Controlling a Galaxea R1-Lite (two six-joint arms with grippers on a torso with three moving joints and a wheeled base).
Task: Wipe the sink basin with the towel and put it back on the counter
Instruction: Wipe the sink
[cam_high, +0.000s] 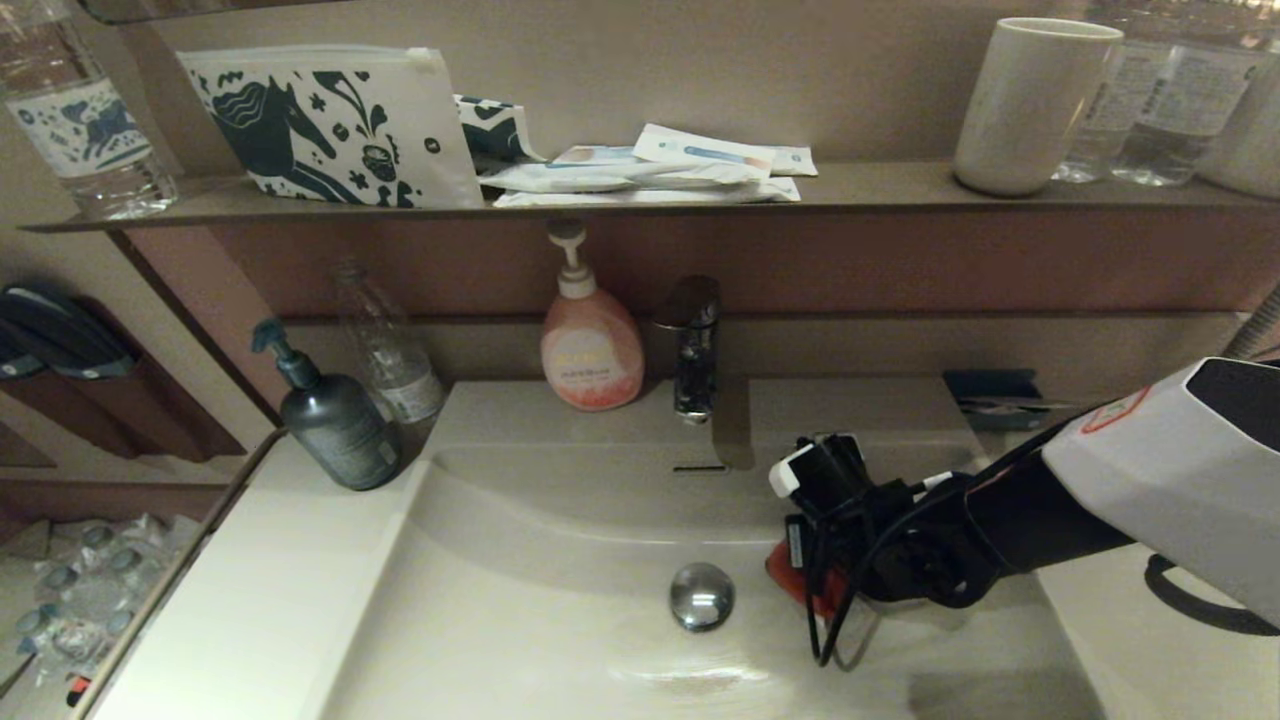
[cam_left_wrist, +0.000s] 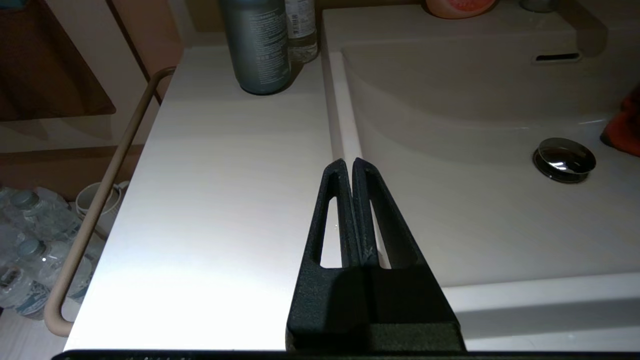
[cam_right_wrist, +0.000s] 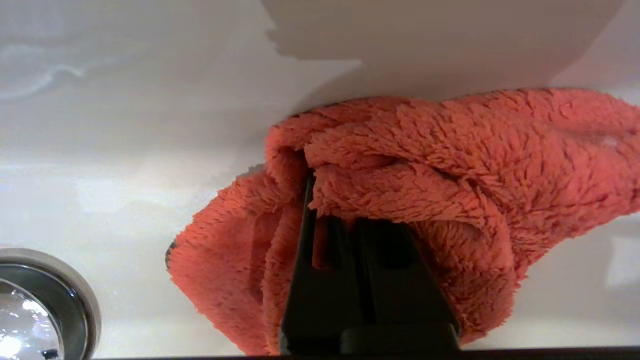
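Right gripper (cam_right_wrist: 345, 210) jaws pinching fluffy orange terry towel (cam_right_wrist: 425, 165) against glossy sink basin (cam_high: 520, 620); left gripper (cam_left_wrist: 349, 167) jaws pressed together.

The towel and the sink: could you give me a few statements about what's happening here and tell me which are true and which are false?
1. The right gripper is shut on the towel. True.
2. The towel lies on the counter. False: it is down in the sink basin, beside the drain plug.
3. The left gripper is helping to wipe. False: it hangs shut and empty above the basin's edge, by the counter.
4. A pink soap dispenser stands next to the tap. True.
5. The cup stands in the basin. False: it is up on the dark shelf.
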